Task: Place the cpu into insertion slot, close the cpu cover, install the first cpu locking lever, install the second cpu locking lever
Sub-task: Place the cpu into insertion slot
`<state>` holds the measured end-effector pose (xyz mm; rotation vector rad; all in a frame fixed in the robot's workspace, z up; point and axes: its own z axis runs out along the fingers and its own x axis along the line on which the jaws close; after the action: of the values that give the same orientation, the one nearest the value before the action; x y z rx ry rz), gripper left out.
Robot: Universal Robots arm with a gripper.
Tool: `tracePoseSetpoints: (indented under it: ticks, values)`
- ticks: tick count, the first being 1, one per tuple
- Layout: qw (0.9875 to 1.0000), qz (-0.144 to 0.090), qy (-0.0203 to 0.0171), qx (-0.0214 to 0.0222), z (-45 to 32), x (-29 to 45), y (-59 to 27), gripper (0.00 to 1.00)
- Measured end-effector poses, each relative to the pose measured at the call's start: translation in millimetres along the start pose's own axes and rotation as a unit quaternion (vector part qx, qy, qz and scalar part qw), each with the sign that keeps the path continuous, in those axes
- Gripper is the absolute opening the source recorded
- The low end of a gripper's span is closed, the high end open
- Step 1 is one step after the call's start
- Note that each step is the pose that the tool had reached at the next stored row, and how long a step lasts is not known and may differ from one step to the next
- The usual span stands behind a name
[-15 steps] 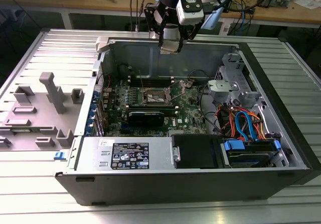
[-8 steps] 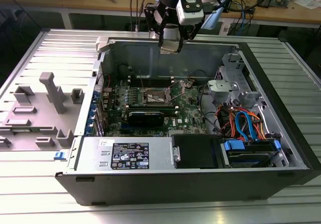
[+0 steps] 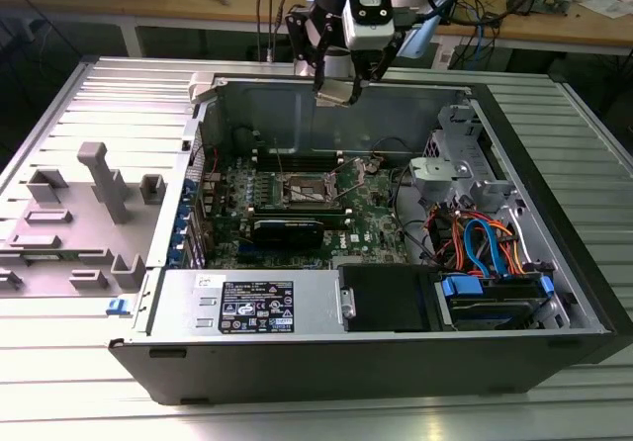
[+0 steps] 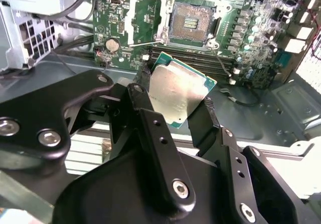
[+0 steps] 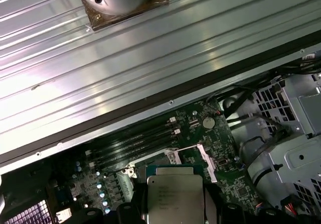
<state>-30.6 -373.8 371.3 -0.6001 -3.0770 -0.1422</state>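
Fixture tray (image 3: 89, 204): well off to one side of the hand, toward the exterior view's left; not involved.
Hand (image 4: 175, 97): clenched on the cpu, with the fingers (image 4: 150, 118) pinching two opposite edges. I see it hovering over the rear wall of the computer case (image 3: 396, 120).
cpu (image 4: 183, 88): between the fingertips with its metal top showing, high above the board and touching nothing else.
insertion slot (image 4: 193, 25): below and beyond the fingertips, bare, contacts exposed.
cpu cover (image 4: 161, 28): swung open just beside the slot, leaving the opening clear.
Risk, orientation: the chip looks turned out of square with the slot, so I'd fear bent contacts.
Risk, grip: an edge pinch could slip and drop the chip onto the board.
Risk, clearance: the fingers could clip the case wall.
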Motion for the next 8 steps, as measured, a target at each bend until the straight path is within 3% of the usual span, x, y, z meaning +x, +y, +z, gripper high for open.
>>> tracePoseSetpoints:
  ticks: [8]
  values:
    - [0.9989,0.046,-0.0039,-0.0011,1.1,-0.1,-0.3,0.54]
